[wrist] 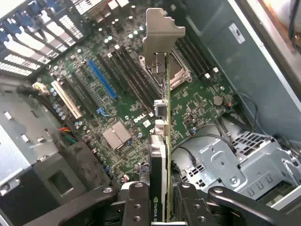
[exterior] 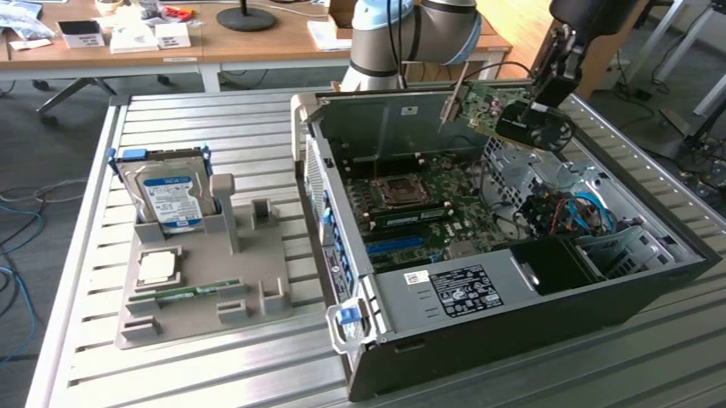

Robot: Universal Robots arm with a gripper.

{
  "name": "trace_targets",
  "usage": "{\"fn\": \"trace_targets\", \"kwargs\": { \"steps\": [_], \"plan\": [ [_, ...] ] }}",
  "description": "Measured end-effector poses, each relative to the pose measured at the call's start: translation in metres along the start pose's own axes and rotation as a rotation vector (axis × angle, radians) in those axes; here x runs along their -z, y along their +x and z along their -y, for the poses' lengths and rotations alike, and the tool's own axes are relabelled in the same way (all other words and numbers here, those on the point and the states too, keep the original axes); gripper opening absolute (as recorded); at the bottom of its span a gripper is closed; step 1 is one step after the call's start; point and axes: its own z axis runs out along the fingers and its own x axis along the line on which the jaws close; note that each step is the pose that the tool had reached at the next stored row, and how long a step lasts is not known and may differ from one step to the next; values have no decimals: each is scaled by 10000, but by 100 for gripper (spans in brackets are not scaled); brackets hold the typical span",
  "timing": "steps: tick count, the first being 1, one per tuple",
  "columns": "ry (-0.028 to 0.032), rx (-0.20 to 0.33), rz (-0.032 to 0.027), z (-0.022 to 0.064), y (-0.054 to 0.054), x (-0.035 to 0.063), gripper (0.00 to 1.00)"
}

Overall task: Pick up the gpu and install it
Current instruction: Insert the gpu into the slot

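Observation:
The gpu (exterior: 490,104), a green card with a silver bracket strip at one end, hangs in the air above the far side of the open computer case (exterior: 635,285). My gripper (exterior: 542,109) is shut on its black cooler end. In the wrist view the gpu (wrist: 162,141) runs edge-on away from the fingers (wrist: 136,202), its silver bracket (wrist: 160,33) farthest out. Beneath it lies the green motherboard (wrist: 122,94) with a blue slot (wrist: 102,79) and a white slot (wrist: 67,99).
A grey holder tray (exterior: 244,293) in the exterior view's left carries an upright hard drive (exterior: 168,195), a processor chip (exterior: 156,268) and a memory stick (exterior: 187,293). Inside the case sit a power supply (exterior: 460,293) and blue cables (exterior: 590,212). The arm's base (exterior: 386,42) stands behind the case.

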Motion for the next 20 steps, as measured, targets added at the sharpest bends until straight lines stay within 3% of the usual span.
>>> {"fn": "trace_targets", "kwargs": {
  "steps": [20],
  "plan": [
    [-11, 546, -19, 0, 0, 0, 27]
  ]
}}
